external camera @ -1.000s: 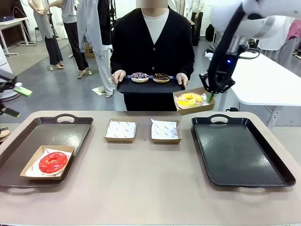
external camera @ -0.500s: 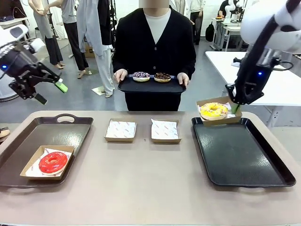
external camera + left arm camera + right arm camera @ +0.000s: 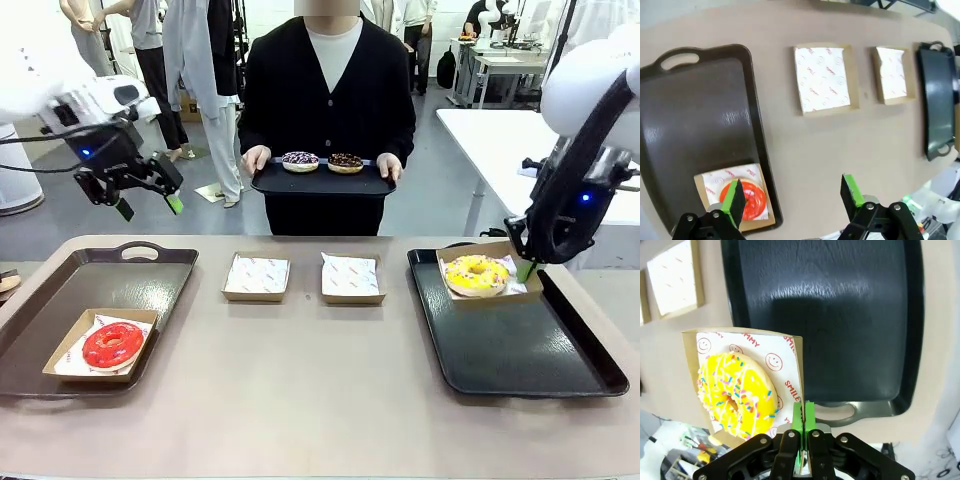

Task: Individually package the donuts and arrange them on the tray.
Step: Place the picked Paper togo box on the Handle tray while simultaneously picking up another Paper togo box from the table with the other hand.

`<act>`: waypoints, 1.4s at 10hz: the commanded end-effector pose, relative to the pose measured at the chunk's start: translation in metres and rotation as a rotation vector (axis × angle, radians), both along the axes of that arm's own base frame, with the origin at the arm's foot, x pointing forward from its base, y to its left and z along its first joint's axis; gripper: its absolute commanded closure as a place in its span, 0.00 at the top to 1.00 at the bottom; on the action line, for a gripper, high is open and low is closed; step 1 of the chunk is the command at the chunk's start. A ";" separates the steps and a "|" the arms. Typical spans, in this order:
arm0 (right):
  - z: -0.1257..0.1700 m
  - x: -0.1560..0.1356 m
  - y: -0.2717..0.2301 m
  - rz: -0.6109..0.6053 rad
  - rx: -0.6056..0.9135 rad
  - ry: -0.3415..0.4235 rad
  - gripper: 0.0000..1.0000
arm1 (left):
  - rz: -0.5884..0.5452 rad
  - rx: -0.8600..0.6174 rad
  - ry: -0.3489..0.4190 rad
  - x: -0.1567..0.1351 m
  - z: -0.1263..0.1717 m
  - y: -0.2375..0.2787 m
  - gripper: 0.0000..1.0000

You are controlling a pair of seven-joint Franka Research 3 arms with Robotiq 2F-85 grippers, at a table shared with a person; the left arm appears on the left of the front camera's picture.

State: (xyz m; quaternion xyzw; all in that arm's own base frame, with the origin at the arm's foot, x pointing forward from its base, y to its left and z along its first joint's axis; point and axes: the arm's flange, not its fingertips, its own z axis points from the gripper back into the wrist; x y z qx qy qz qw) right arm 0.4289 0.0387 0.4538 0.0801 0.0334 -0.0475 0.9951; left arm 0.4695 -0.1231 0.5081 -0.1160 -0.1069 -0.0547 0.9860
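My right gripper (image 3: 527,268) is shut on the side wall of a cardboard box (image 3: 480,297) that holds the yellow sprinkled donut (image 3: 477,274). The box hangs low over the far end of the black right tray (image 3: 520,350). In the right wrist view the gripper (image 3: 803,415) pinches the box wall beside the yellow donut (image 3: 737,395). My left gripper (image 3: 147,195) is open in the air beyond the left tray (image 3: 150,285). On that tray a red donut (image 3: 112,345) lies in its box. A person holds a small tray (image 3: 320,182) with a purple-white donut (image 3: 300,161) and a chocolate donut (image 3: 345,161).
Two empty paper-lined boxes (image 3: 257,276) (image 3: 351,277) sit side by side at the table's middle far side. From the left wrist camera I see them (image 3: 826,78) (image 3: 893,75) between the left tray (image 3: 700,115) and the right tray (image 3: 937,100). A white table stands behind on the right.
My right gripper has carried the yellow donut's box rightward and down, from the person's side to over the right tray. My left arm has swung in from the left, gripper still open.
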 end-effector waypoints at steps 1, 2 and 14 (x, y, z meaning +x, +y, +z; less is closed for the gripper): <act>-0.014 0.000 -0.004 0.016 -0.017 -0.003 0.02 | 0.033 0.061 -0.021 0.022 -0.011 -0.014 1.00; -0.024 0.002 -0.004 0.019 -0.018 0.014 0.02 | 0.027 0.099 -0.025 0.028 -0.024 -0.018 1.00; -0.023 -0.001 -0.001 -0.001 -0.007 0.036 0.02 | -0.136 0.248 0.091 0.025 -0.113 -0.110 1.00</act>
